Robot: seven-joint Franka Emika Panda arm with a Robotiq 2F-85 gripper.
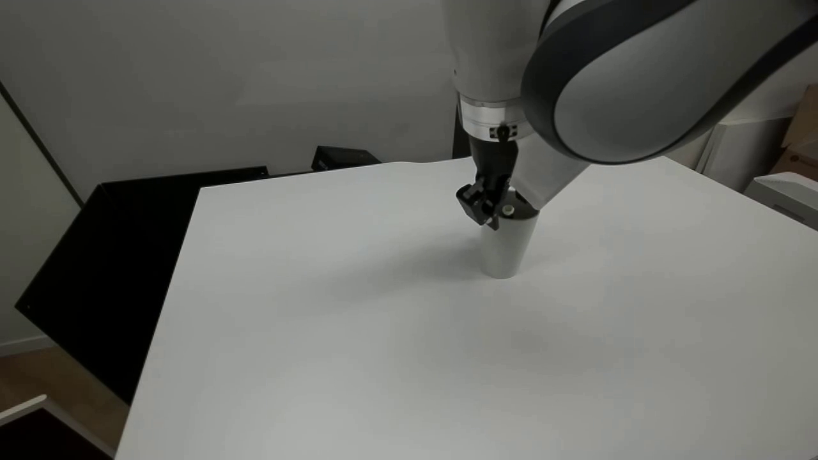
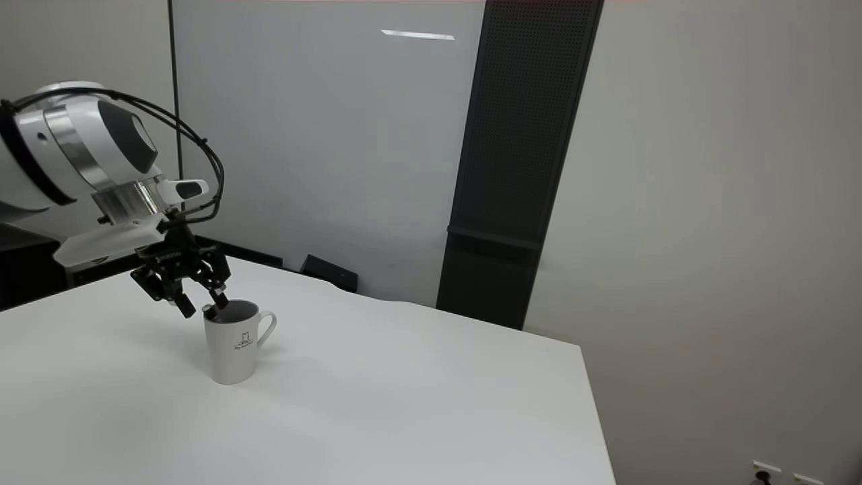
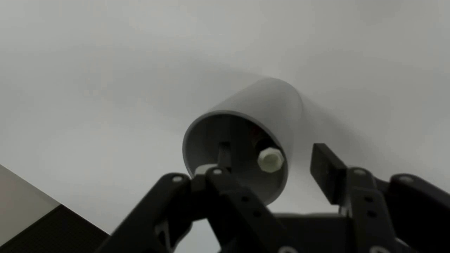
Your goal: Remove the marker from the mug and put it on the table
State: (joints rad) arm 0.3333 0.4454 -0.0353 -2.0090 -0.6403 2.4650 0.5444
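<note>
- Gripper (image 2: 205,305): spread, holding nothing — one finger over mouth of mug (image 2: 232,353), one outside it.
- Marker (image 3: 270,160): in mug, leaning on its wall.
- Likely grasp next — pinch marker's end, not mug's rim; lift clear of mug.

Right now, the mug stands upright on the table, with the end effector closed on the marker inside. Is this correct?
Not closed: the wrist view shows the end effector open. The mug does stand upright on the table, the marker inside.
</note>
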